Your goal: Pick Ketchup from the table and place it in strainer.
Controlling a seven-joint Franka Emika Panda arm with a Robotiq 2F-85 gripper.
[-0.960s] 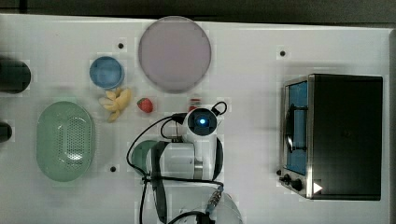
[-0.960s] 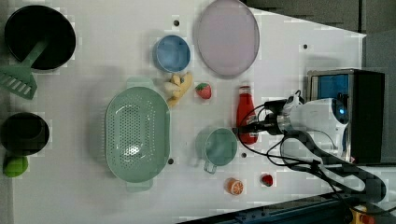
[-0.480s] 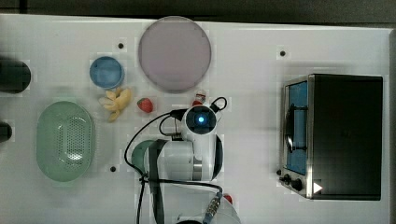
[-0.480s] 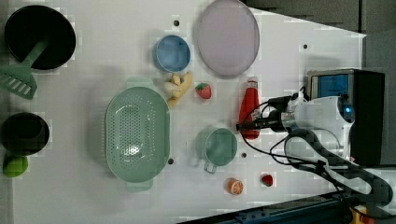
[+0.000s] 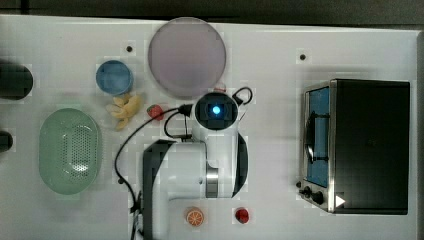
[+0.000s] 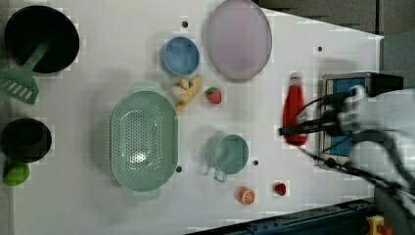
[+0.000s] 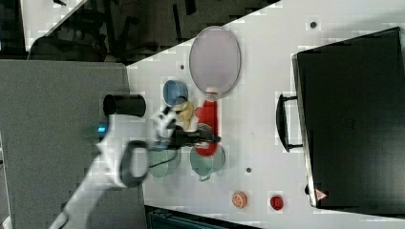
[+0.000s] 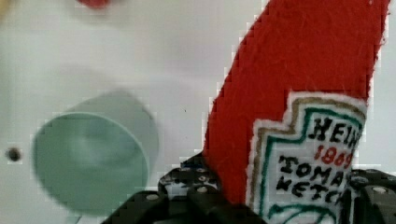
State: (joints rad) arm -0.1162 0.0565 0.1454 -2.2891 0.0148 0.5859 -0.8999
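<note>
We see the pincer [image 6: 293, 129] pinching the Ketchup [image 6: 293, 115], level and well above the desk: lift step; next we judge a carry across the desk [image 6: 98, 58] to the strainer [image 6: 143, 141]

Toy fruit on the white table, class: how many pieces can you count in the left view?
5: banana bunch beside the blue bowl, strawberry to the left view's right of it, orange half, small red fruit, green fruit at the left view's left edge. The arm may hide more.

"HEIN", "1869", "TOMA", "KETC" in dark and red letters on the Ketchup [image 8: 303, 116] label, between the gripper's fingers [image 8: 201, 191]
</note>
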